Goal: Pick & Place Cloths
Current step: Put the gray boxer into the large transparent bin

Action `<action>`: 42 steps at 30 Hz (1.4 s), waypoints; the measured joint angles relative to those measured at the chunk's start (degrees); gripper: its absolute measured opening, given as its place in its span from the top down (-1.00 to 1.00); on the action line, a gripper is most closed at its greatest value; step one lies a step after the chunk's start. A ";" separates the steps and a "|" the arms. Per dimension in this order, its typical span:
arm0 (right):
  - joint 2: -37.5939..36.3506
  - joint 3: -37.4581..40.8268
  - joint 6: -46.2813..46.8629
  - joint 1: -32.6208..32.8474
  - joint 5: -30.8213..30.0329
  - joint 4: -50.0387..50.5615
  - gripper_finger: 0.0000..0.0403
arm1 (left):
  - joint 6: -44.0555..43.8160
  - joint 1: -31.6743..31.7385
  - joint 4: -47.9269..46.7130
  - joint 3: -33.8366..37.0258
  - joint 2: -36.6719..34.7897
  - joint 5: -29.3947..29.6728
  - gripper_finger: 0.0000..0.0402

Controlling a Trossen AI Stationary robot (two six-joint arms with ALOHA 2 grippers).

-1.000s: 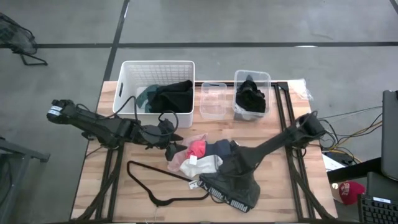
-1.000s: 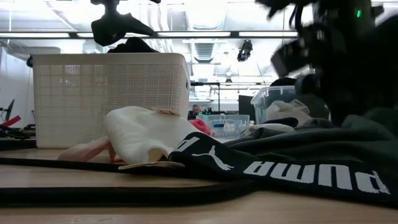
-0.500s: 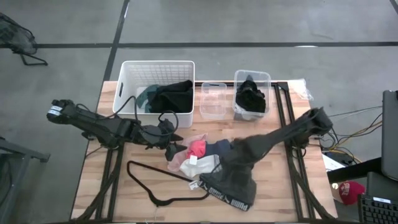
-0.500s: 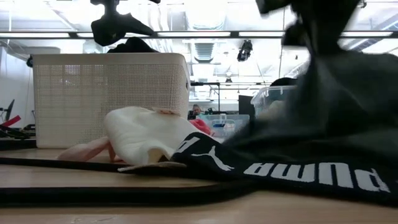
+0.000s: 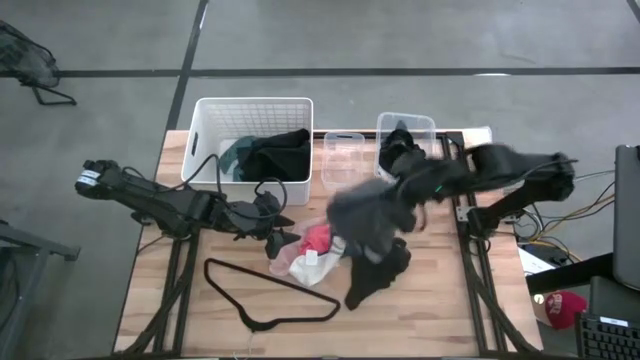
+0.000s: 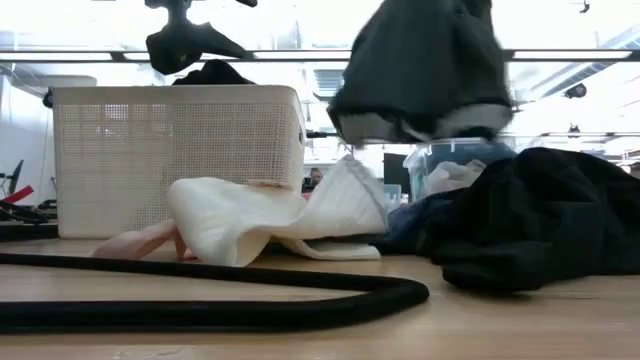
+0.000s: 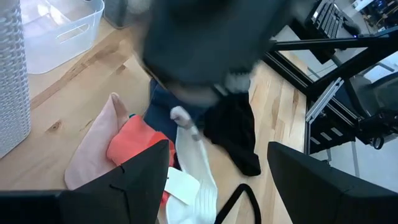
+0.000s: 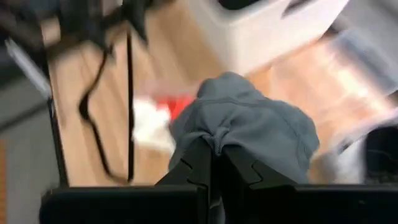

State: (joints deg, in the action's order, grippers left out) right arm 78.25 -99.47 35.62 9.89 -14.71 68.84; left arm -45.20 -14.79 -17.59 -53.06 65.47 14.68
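Note:
A dark grey cloth point(image 5: 362, 216) hangs in the air over the table's middle, with my right gripper point(image 5: 398, 198) shut on it. In the low view the grey cloth point(image 6: 420, 70) is clear of the table. Below it lie a pink cloth point(image 7: 93, 146), a red cloth point(image 7: 138, 148), a white cloth point(image 5: 308, 265) and a black cloth point(image 5: 375, 275) in a loose pile on the tabletop. My left gripper point(image 5: 275, 235) stands open at the pile's left edge, its fingers point(image 7: 152, 163) above the cloths and touching nothing. My right gripper pinches a gathered bunch of the grey cloth point(image 8: 219, 142) between its two shut fingers point(image 8: 198, 163). How many layers are in the bunch cannot be told. The cloth hangs slack below the gripper, lifted clear of the table and the pile.
A white basket point(image 5: 205, 125) at the far left holds teal and black cloths. Two clear bins stand beside it, a small one point(image 5: 343, 160) and one point(image 5: 405, 125) holding black cloth. A thin black wire hanger point(image 5: 260, 295) lies near the front edge.
My right gripper has risen and swung toward the table's far edge with the dark grey cloth. That cloth lay on the table near the front edge and now hangs clear. A black cloth that lay beneath it has stayed on the table.

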 joint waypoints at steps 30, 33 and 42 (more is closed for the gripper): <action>3.36 -4.04 -8.90 -29.21 -18.02 8.99 0.94 | -4.36 0.04 0.03 0.00 0.00 0.45 -0.37; 4.88 0.99 -7.62 -30.40 -17.68 9.03 0.95 | -4.46 0.04 0.03 0.00 0.00 0.45 -0.37; 9.92 16.21 -5.55 -35.78 -10.85 8.93 0.95 | -4.96 -0.30 0.01 0.00 0.00 0.42 -0.37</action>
State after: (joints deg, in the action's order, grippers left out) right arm 88.17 -83.27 30.06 -25.89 -25.56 77.76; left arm -50.16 -15.09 -17.58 -53.06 65.47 15.11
